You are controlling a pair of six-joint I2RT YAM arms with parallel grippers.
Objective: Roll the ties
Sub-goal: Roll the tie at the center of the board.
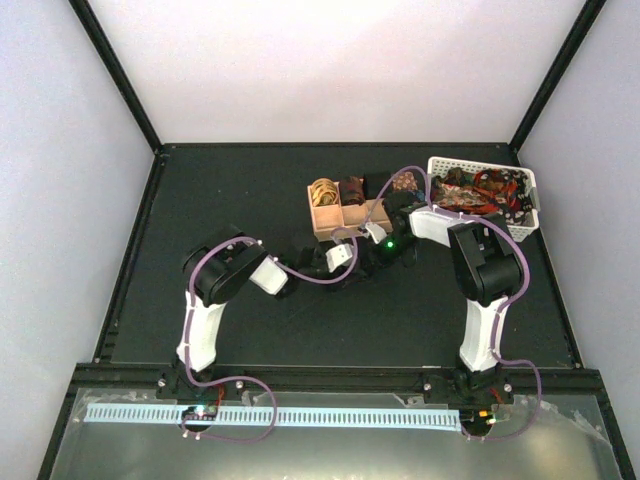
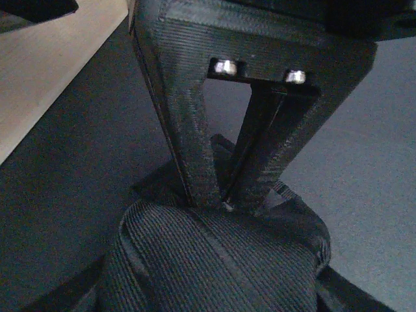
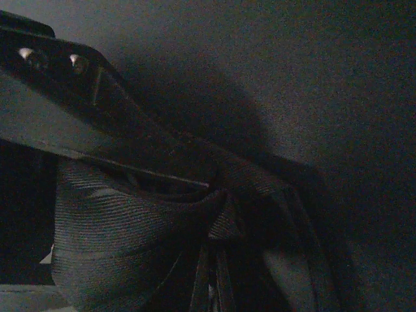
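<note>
1. Where the two arms meet, just in front of the wooden tray [image 1: 340,216], a black tie [image 2: 214,260] of ribbed fabric is gripped low over the dark tabletop [image 1: 230,190].
2. The left pincer [image 2: 224,203] is closed down to a narrow V. Its fingertips are drawn together on a fold of the black tie, which bulges in a rounded mass below them.
3. A tan surface, seemingly the wall of the wooden tray, is seen at the upper left of the left wrist view, near the tie.
4. The right pincer [image 3: 211,192] is shown in very dim light. One finger is laid across the same dark ribbed fabric, which is bunched at its tip. The other finger is not made out, so how far this pincer is open cannot be told.
5. A gold coil [image 1: 323,191] and a brown coil [image 1: 352,188] are seated in neighbouring compartments at the back of the wooden tray.
6. Tangled ties [image 1: 480,188] in red, black and gold are heaped in the white basket [image 1: 531,207], which is placed just to the right of the tray.
</note>
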